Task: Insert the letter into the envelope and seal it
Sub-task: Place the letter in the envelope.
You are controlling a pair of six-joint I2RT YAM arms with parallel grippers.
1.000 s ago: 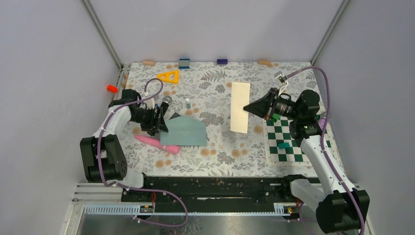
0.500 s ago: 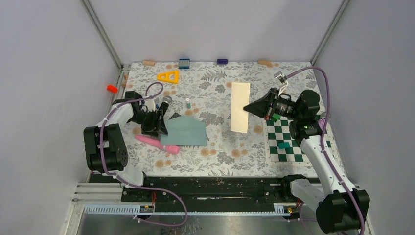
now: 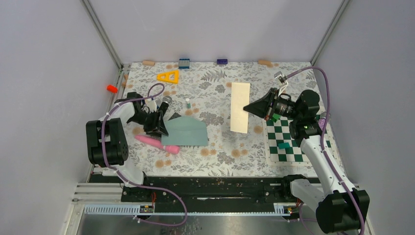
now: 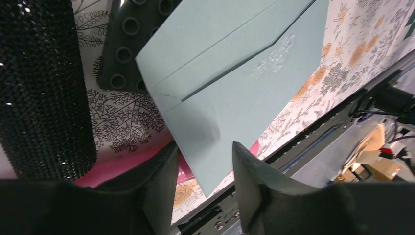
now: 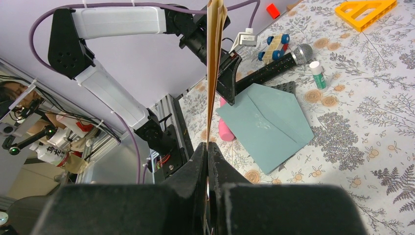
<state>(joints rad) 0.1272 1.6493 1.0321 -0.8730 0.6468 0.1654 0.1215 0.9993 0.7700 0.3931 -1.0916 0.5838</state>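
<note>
Left gripper (image 4: 201, 169) straddling envelope (image 4: 244, 83) corner; right gripper (image 5: 208, 152) pinching letter (image 5: 214, 58).
Left fingers standing moderately spread, the teal-grey envelope's near corner lying in the gap between them; contact cannot be told; envelope lying flat on the floral table (image 3: 220, 152), left of centre, overlapping a dark grey studded plate (image 4: 125, 44) and a pink stick (image 4: 122, 169); right fingers pressing together on the cream letter's edge, holding it above the table, well apart from the envelope.

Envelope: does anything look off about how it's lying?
Yes. The envelope isn't flat on the table: one corner rests on a dark studded plate and its near-left corner lies over a pink stick. Its flap looks open.
</note>
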